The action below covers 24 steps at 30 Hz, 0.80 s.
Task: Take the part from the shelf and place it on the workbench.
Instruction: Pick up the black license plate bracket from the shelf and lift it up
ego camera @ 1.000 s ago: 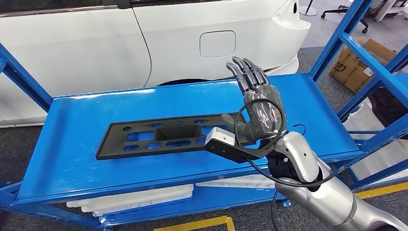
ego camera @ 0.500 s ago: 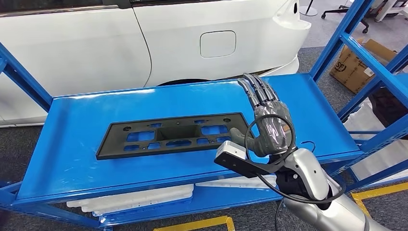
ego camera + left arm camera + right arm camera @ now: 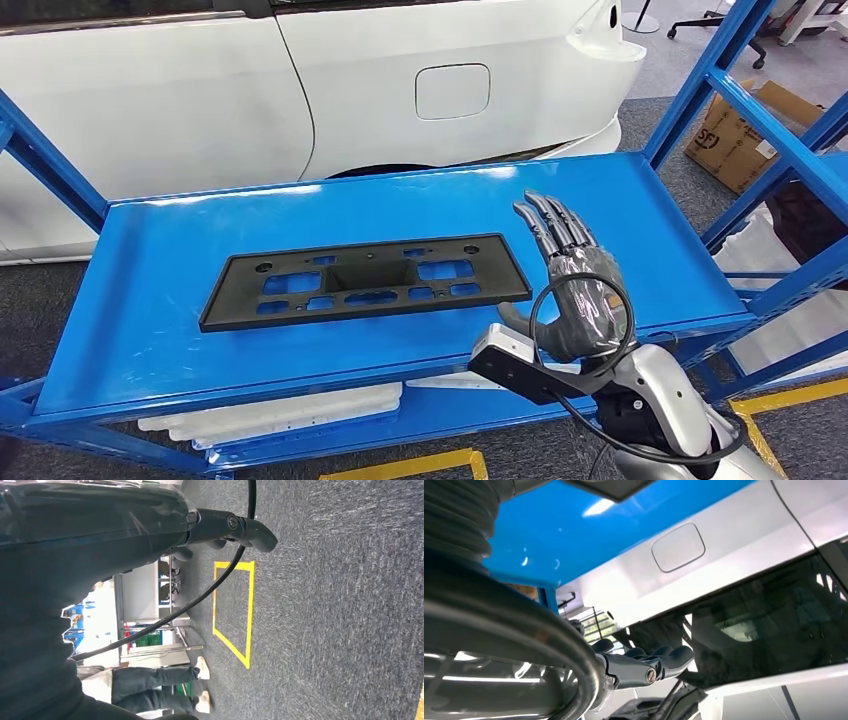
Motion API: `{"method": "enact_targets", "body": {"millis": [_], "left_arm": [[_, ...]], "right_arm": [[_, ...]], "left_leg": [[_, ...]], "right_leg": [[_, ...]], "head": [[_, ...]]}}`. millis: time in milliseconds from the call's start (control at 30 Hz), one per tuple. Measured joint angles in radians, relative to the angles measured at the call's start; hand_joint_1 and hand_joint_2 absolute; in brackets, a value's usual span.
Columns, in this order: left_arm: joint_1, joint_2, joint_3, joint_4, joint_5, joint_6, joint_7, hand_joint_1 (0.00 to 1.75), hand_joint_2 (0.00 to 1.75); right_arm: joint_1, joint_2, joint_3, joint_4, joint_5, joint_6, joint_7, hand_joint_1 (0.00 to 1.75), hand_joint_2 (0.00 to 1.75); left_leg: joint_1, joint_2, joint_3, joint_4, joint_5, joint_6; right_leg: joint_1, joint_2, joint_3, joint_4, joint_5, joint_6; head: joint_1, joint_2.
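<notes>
Black part [image 3: 365, 280]: flat on blue workbench top [image 3: 150, 290], long side across, lying left of centre; same spot as 1.0 s and 0.5 s ago.
Right hand [image 3: 570, 295]: empty, fingers [image 3: 553, 222] straight and spread, palm away from camera; pulled back toward near right edge of bench since earlier frames, now lower and further right, apart from part's right end.
Right hand, wrist view [image 3: 644, 665]: fingers extended, nothing in them, white car [image 3: 724, 575] and bench top behind.
Left hand [image 3: 225, 530]: hanging over grey carpet, fingers extended, slightly bent, with nothing held, cable looping past.
Change: one second ago right hand overlapped part's right end; half a second ago thumb still overlapped that end; now clear of it. Part unmoved.
Lower shelf [image 3: 470, 405]: holds white flat pieces [image 3: 290, 412] stacked under bench top, partly hidden by front rail.
Blue rack [image 3: 760, 130]: to the right, cardboard box [image 3: 735, 135] on floor behind it.
Floor, left wrist view: yellow tape rectangle [image 3: 235, 610], person's legs and shoes [image 3: 165, 685] near a metal stand.
Background: white car [image 3: 300, 80] side with fuel flap [image 3: 452, 90] behind bench.
</notes>
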Motion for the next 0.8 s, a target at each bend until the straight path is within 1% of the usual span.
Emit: {"method": "enact_targets", "body": {"millis": [233,567,800], "left_arm": [[-0.001,0.0,0.002,0.0,-0.003,0.0,-0.019,0.0,1.75],[-0.002,0.0,0.002,0.0,-0.004,0.0,-0.03,0.0,1.75],[-0.002,0.0,0.003,0.0,-0.004,0.0,-0.034,0.0,1.75]], "right_arm": [[0.03,0.018,0.003,-0.001,-0.004,-0.002,-0.002,0.0,1.75],[0.03,0.047,0.022,0.01,-0.008,-0.001,-0.003,0.0,1.75],[0.021,0.075,0.046,0.035,-0.038,0.009,-0.011,0.0,1.75]], "left_leg": [[0.0,0.0,0.0,0.0,0.0,0.0],[0.0,0.0,0.0,0.0,0.0,0.0],[0.0,0.0,0.0,0.0,0.0,0.0]], "right_leg": [[0.0,0.0,0.0,0.0,0.0,0.0],[0.0,0.0,0.0,0.0,0.0,0.0],[0.0,0.0,0.0,0.0,0.0,0.0]], "head": [[0.0,0.0],[0.0,0.0],[0.0,0.0]]}}
